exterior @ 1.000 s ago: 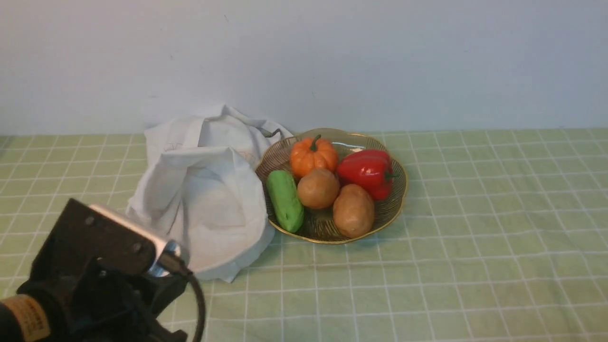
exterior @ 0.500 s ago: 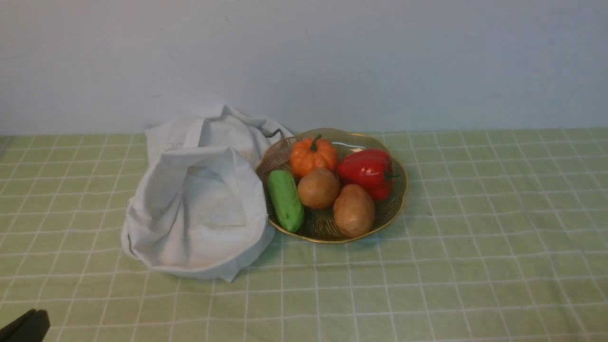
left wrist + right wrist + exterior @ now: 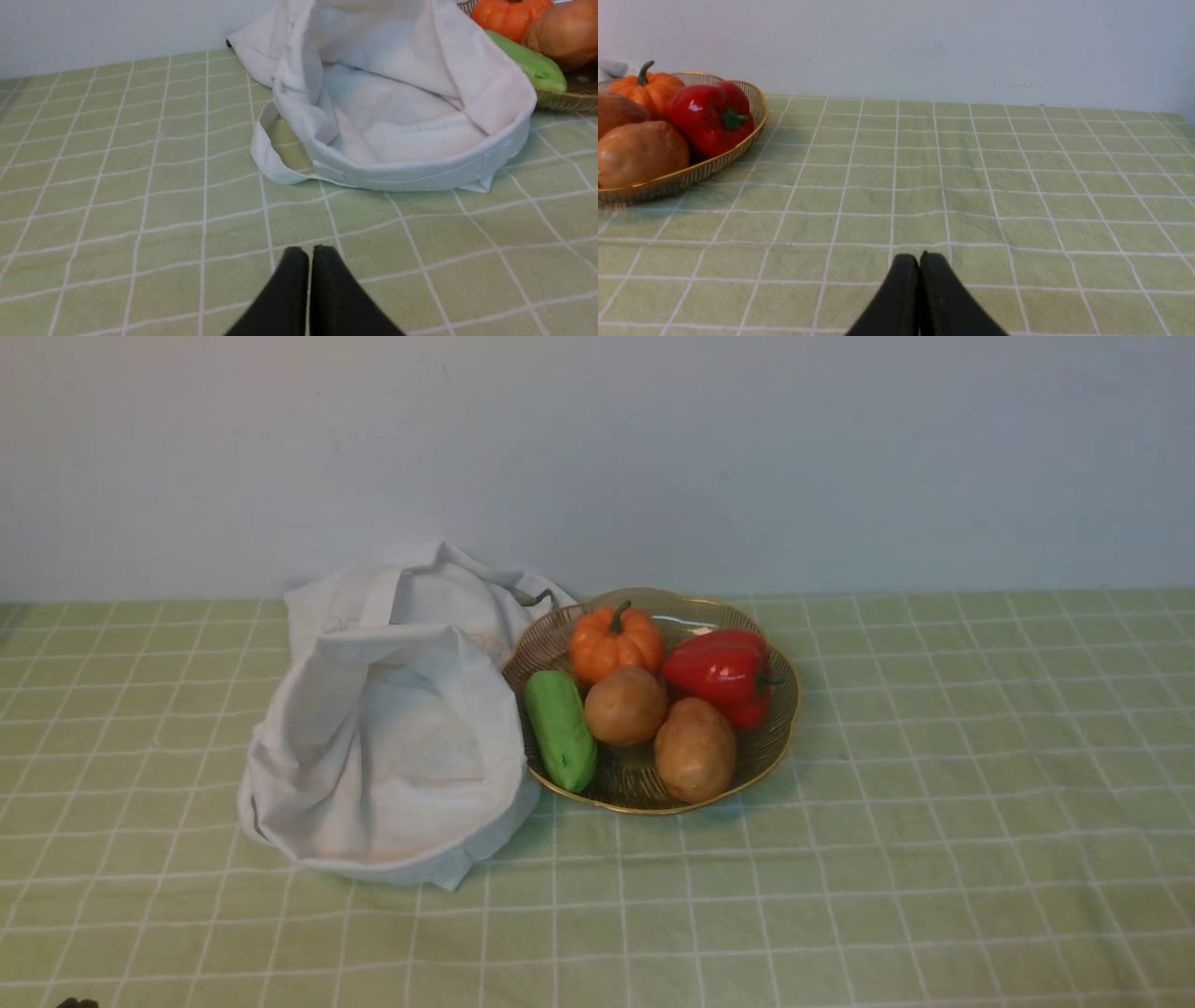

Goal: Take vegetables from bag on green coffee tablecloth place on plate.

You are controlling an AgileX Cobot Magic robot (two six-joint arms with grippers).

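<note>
Two tan-brown potatoes [image 3: 694,749] [image 3: 625,707] lie in the golden wire-ribbed plate [image 3: 782,730] on the pale green grid tablecloth [image 3: 934,803]. The white cloth bag [image 3: 392,728] lies open against the plate's left side; nothing shows inside it in the left wrist view [image 3: 397,112]. My left gripper [image 3: 310,254] is shut and empty, low over the cloth in front of the bag. My right gripper [image 3: 920,259] is shut and empty over bare cloth, to the right of the plate [image 3: 714,163]. Neither gripper shows in the front view, apart from a dark speck at its bottom left edge.
The plate also holds a small orange pumpkin [image 3: 614,641], a red bell pepper [image 3: 724,674] and a green cucumber-like vegetable [image 3: 560,730]. A pale wall [image 3: 653,457] stands right behind bag and plate.
My left arm has drawn back out of the front view at the bottom left, uncovering the bag's front. Bag, plate and vegetables have not moved.
</note>
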